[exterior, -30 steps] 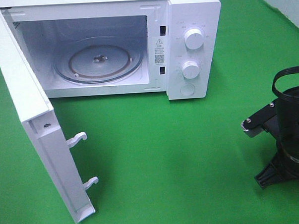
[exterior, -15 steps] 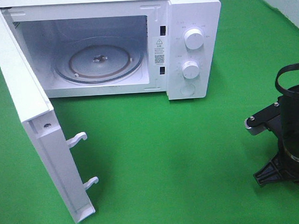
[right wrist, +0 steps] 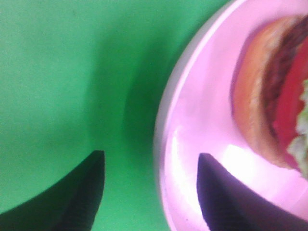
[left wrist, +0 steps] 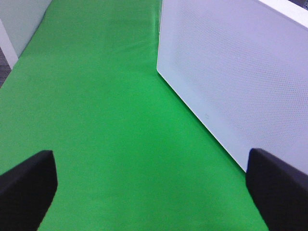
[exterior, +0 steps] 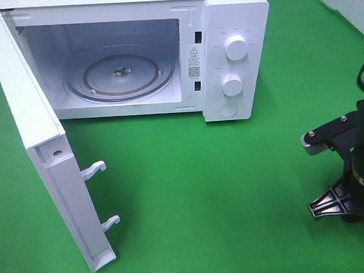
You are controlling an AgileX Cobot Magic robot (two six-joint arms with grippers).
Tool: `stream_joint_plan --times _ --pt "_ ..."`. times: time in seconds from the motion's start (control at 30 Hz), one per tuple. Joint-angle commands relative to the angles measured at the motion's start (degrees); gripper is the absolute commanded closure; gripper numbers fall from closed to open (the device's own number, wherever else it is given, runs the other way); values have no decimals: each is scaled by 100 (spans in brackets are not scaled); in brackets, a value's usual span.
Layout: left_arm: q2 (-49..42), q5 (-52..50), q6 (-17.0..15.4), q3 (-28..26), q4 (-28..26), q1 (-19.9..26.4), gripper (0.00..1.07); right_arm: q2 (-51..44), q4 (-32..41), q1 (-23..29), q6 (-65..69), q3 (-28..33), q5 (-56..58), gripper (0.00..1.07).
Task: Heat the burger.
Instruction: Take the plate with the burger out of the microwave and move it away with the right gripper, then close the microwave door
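Microwave [exterior: 130, 54] at the green worktop's [exterior: 190, 190] far edge, door [exterior: 44, 154] open, turntable bare. Right gripper [right wrist: 150, 190], jaws spread, straddles the pink plate's [right wrist: 192, 144] rim; the burger [right wrist: 274, 96] rests on it (unlifted). Left gripper [left wrist: 151, 187] spread, idle. Loading and heating remain.

Across the frame's centre the green cloth-covered surface [exterior: 220, 189] lies bare before the white microwave oven's open cavity [exterior: 118, 67], whose swung-out white door [exterior: 44, 154] blocks the left.
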Motion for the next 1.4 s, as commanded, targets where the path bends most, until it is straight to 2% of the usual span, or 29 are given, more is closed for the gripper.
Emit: stream_joint_plan --times 0.03,0.17,0.23,0.33,0.4,0.5,0.53,0.67,1.13,1.4 --pt "-29 -23 -17 17 11 23 6 -481 103 -23 -183 -17 29 50" --pt "-29 -23 -17 17 11 23 6 -1066 275 -23 -476 -17 -6 49" --pt "-29 -23 -17 17 11 23 6 -1799 802 -23 -1146 -17 -172 46" --pt "-29 -23 -17 17 11 23 6 -1988 980 -23 -1398 -17 -223 44" --pt "-29 -23 -17 17 11 23 6 -2641 1679 -23 -2298 -17 -264 36" --pt "-29 -23 -17 17 11 23 6 -2802 1868 -23 -2527 -17 -235 34" --pt "-29 -23 -17 17 11 23 6 -3071 2194 -23 -2934 -17 -195 31" --pt "-29 -23 -17 17 11 23 6 -3610 2561 -23 -3375 -17 -46 30" --pt "-29 -23 -17 17 11 23 6 -5111 2991 -23 -3673 -17 762 31" --pt "-29 -23 -17 17 11 23 6 -5546 2991 -23 -3678 -17 1318 31"
